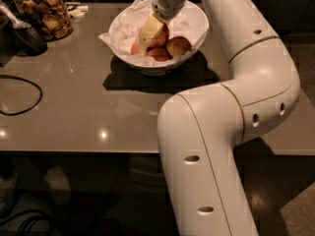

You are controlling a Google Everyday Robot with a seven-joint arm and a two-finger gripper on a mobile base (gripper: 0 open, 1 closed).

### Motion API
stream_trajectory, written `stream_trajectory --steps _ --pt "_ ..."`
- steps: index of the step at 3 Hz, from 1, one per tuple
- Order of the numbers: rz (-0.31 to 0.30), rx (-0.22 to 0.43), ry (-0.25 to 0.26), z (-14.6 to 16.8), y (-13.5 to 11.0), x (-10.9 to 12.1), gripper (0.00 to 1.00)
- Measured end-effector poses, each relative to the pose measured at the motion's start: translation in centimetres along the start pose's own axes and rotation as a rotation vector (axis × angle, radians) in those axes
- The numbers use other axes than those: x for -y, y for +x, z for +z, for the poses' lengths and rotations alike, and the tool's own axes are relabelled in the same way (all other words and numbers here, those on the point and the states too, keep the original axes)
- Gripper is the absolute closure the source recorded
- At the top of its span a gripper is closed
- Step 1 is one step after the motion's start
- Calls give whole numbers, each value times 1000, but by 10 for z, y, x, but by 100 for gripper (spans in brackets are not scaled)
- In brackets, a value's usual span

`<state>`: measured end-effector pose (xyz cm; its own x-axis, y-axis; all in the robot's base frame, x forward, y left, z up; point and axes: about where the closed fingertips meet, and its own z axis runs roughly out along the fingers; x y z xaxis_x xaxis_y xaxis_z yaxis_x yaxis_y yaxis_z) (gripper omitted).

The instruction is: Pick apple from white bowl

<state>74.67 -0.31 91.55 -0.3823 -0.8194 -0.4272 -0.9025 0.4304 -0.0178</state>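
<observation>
The white bowl [194,21] stands at the back middle of the table, lined with crumpled white paper. Several red-orange apples lie in it. The larger apple [161,37] sits in the middle, partly hidden behind my gripper. My gripper [147,36] reaches down into the bowl from above and rests against this apple's left side. Smaller apples lie to its right [178,46], in front of it [158,54] and at its left [135,48].
A glass jar of brown snacks [44,14] stands at the back left. A dark object [22,33] is next to it. A black cable [22,95] loops over the table's left side. My white arm [221,132] fills the right foreground.
</observation>
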Motion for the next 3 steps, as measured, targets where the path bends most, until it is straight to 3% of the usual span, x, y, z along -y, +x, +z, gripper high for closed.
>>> stream_trajectory --steps 3 --pt "0 20 14 5 -6 5 87"
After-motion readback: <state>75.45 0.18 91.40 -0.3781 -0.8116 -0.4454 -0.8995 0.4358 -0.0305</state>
